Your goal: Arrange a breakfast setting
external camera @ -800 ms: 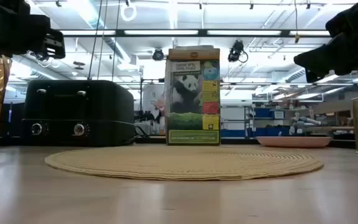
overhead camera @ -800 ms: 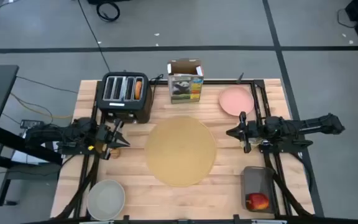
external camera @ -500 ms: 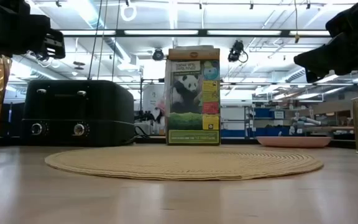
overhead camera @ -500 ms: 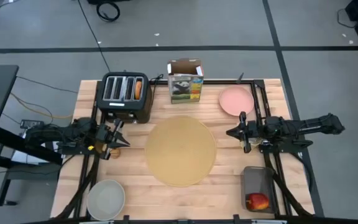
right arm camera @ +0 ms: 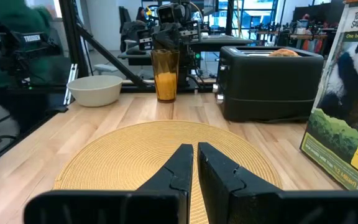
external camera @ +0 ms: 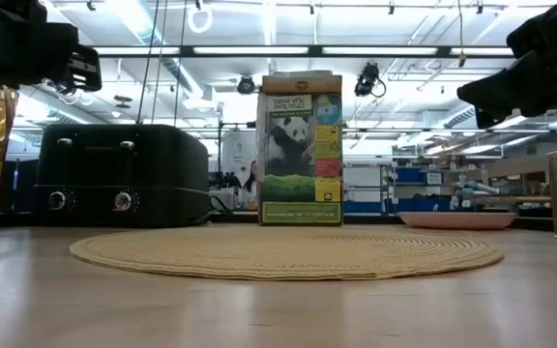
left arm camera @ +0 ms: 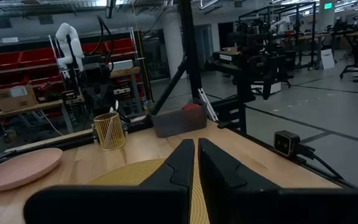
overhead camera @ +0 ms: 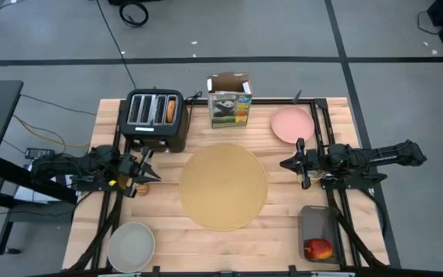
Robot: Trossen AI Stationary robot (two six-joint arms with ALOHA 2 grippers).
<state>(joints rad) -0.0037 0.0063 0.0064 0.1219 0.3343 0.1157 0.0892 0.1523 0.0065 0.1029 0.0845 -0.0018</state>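
Observation:
The round tan placemat (overhead camera: 223, 187) lies flat at the table's middle. The pale grey bowl (overhead camera: 131, 246) stands at the near left corner. The pink plate (overhead camera: 292, 125) lies at the far right. The red apple (overhead camera: 319, 250) lies in a grey bin (overhead camera: 319, 225) at the near right. The bread piece (overhead camera: 171, 110) sticks up from a slot of the black toaster (overhead camera: 154, 119). The amber cup (right arm camera: 165, 74) stands upright left of the mat, beside my left gripper (overhead camera: 146, 168). My left gripper is shut and empty. My right gripper (overhead camera: 287, 163) is shut and empty, right of the mat. I cannot make out the spoon.
A panda cereal box (overhead camera: 230, 101) stands at the far edge behind the mat. A gold wire holder (left arm camera: 109, 130) stands on the right side near the right arm. Bare wood lies in front of the mat and between the mat and the plate.

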